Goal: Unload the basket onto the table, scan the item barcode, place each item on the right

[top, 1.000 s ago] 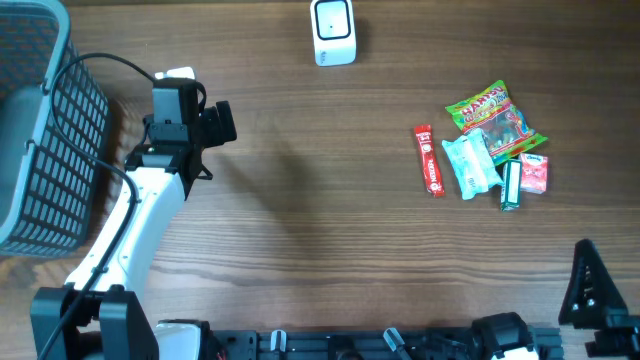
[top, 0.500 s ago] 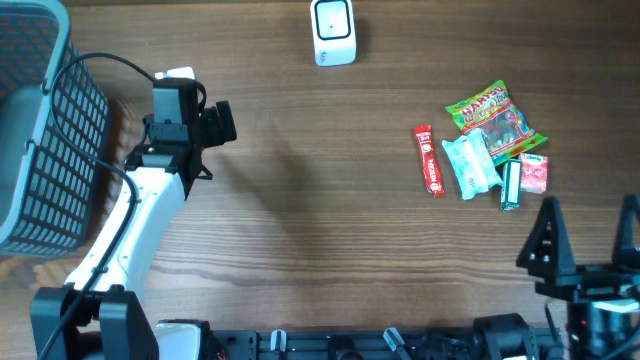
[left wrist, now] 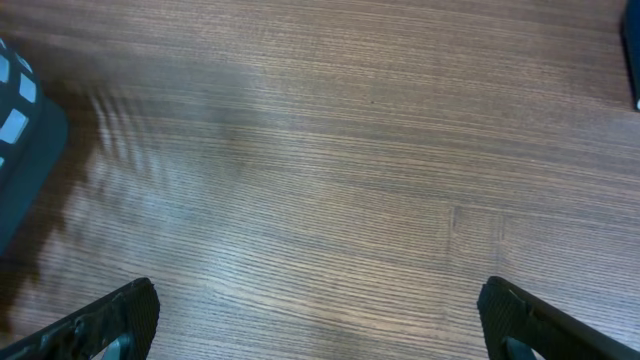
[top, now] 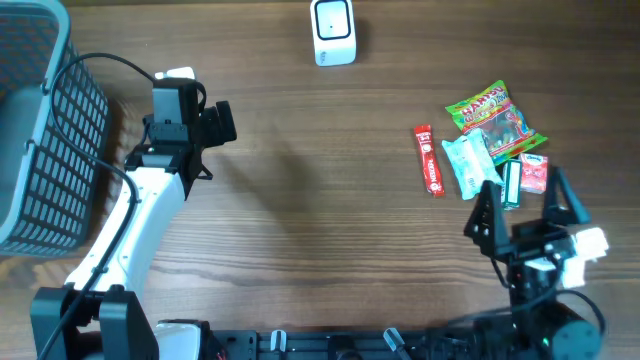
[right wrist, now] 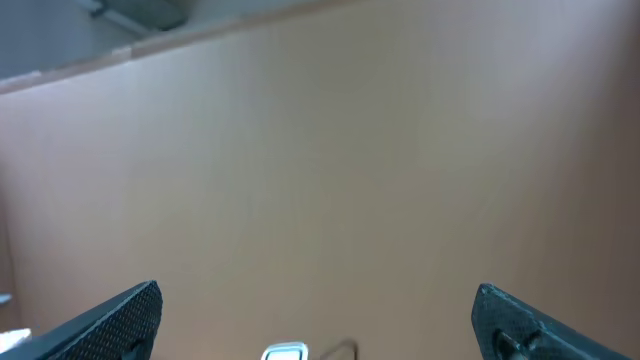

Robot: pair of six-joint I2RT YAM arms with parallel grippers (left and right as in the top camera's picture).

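Brown wood-grain table [top: 320, 220], grey mesh basket [top: 45, 160], white scanner [top: 333, 32], red bar [top: 429, 160], green bag [top: 488, 108]

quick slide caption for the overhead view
Open right gripper beside the snack packets, scanner at the far edge, basket at left.

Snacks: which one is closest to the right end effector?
The thin green packet, just ahead of the right end effector; the other snacks lie farther off.

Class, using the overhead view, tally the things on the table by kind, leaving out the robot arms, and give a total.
Snack packets: 5 (red bar, gummy bag, pale teal packet, green stick, pink packet)
Scanner: 1
Basket: 1
Total: 7
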